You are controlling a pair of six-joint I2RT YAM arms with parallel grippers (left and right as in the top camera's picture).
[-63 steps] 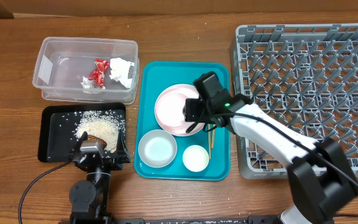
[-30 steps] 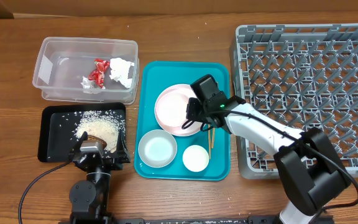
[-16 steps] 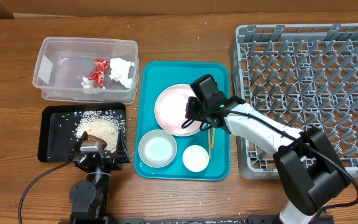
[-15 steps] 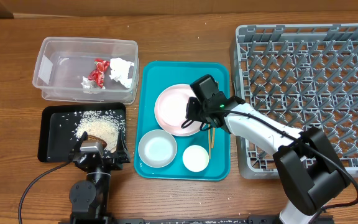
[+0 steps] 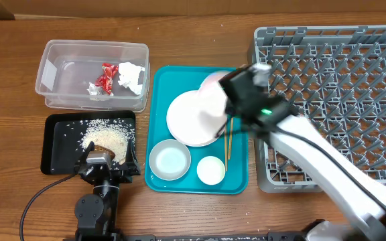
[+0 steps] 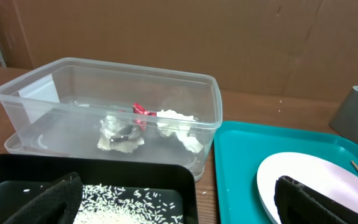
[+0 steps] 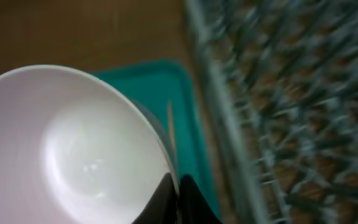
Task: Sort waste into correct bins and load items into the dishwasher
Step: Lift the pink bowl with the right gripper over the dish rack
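Pink bowl (image 7: 86, 149): tilted, held above the tray (image 5: 159, 87) near its 1 o'clock corner
Right gripper (image 7: 177, 194): pinching the bowl's rim
Left gripper (image 6: 179, 202): spread, empty
Handling: probably light, stiff, slick; rim pinch could slip

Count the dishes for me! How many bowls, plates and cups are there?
Bowls: 2, the pink bowl and the greyish-white bowl
Plates: 1, the plate
Cups: 1, the cup
Total: 4
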